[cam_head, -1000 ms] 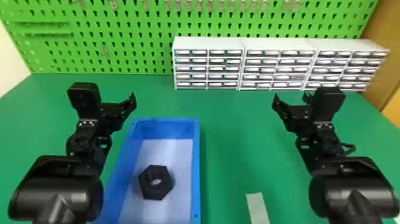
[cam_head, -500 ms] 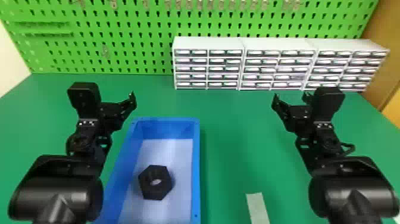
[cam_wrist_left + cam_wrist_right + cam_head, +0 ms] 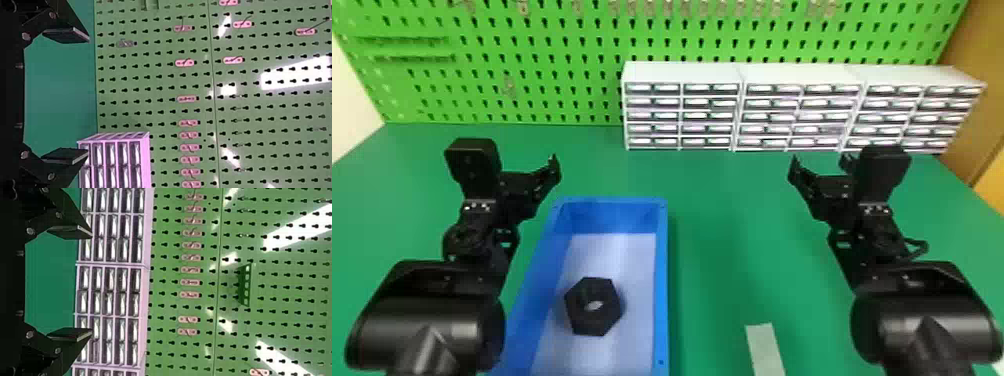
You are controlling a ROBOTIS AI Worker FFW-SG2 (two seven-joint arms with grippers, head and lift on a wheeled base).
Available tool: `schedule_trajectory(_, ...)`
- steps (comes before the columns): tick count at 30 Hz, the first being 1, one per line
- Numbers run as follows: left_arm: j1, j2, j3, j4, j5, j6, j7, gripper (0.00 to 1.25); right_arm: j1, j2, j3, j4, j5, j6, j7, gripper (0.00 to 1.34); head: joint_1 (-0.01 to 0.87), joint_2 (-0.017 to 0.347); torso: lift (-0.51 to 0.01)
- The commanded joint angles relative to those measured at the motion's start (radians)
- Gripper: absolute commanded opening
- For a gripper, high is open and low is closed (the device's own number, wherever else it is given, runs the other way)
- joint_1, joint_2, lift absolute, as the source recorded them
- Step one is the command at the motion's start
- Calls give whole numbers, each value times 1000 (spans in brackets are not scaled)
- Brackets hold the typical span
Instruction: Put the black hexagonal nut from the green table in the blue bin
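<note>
The black hexagonal nut [image 3: 604, 317] lies on the floor of the blue bin [image 3: 662, 280], near and left in the scene, and nothing has shifted over the last second, so the task looks done. The left gripper [image 3: 87, 96] and right gripper [image 3: 92, 283] hang empty to either side, fingers spread. Around them runs the green table [image 3: 727, 220], a pale strip [image 3: 765, 347] near right of the bin, white drawer cabinets [image 3: 682, 73] far right, and a green pegboard [image 3: 547, 45] behind.

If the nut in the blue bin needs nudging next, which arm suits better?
Left, probably: the open left gripper hovers by the blue bin, nearer the black hexagonal nut; the open right gripper is farther.
</note>
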Motion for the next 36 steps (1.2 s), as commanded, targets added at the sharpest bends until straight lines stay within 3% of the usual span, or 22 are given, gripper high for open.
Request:
schedule_trajectory(1, 0, -1, -1, 0, 0, 0, 0, 1000, 0, -1, 0, 0, 0, 0, 0, 937, 686, 51, -96)
schedule_trajectory(36, 0, 1, -1, 0, 0, 2, 0, 1002, 2, 2, -5, 0, -1, 2, 0, 937, 686, 51, -96)
